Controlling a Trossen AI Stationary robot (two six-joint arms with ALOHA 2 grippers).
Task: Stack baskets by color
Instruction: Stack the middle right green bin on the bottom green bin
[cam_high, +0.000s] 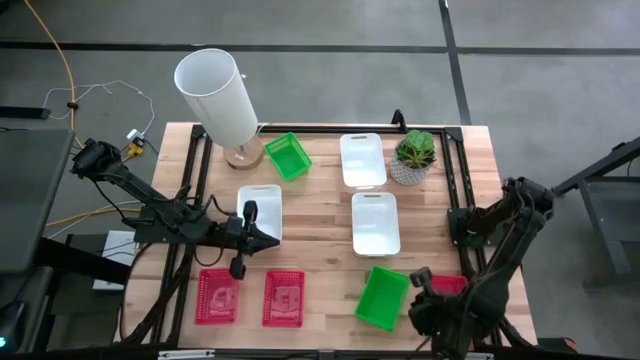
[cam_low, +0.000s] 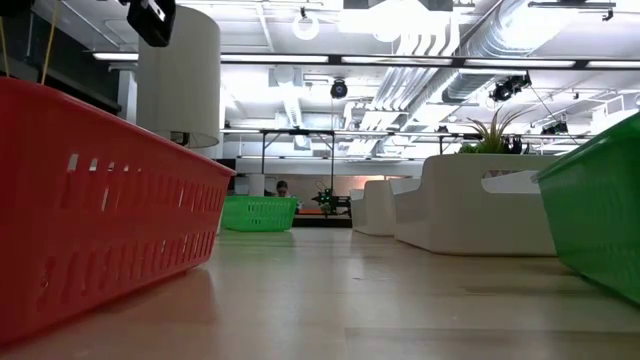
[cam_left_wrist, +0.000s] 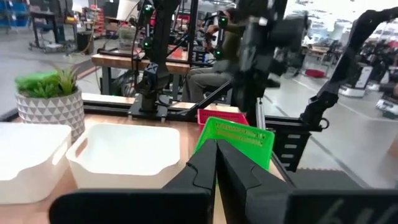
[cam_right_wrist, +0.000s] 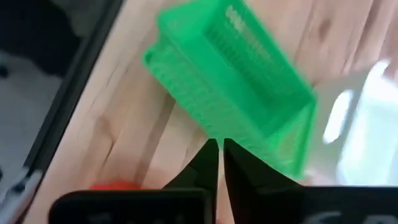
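Note:
A green basket (cam_high: 383, 297) sits near the front edge, right of centre, with my right gripper (cam_high: 418, 281) shut beside it; it lies turned at an angle. A red basket (cam_high: 447, 285) lies under my right arm. Two red baskets (cam_high: 218, 297) (cam_high: 283, 298) rest flat at front left. Another green basket (cam_high: 288, 156) sits at the far side. Three white baskets (cam_high: 262, 210) (cam_high: 362, 160) (cam_high: 375, 222) lie around the middle. My left gripper (cam_high: 250, 237) is shut and level above the left white basket, holding nothing. My right gripper is beside the green basket's mesh side wall (cam_right_wrist: 239, 140), the one toward the table's right edge, with nothing between its two fingers. The fingers slant down beside it from the right. The basket sits flat on the table.
A tall white cylinder (cam_high: 218, 95) stands at the far left and a potted plant (cam_high: 414, 155) at the far right. Black frame rails run along the table's left and right edges. Bare wood lies between the red baskets and the near green one.

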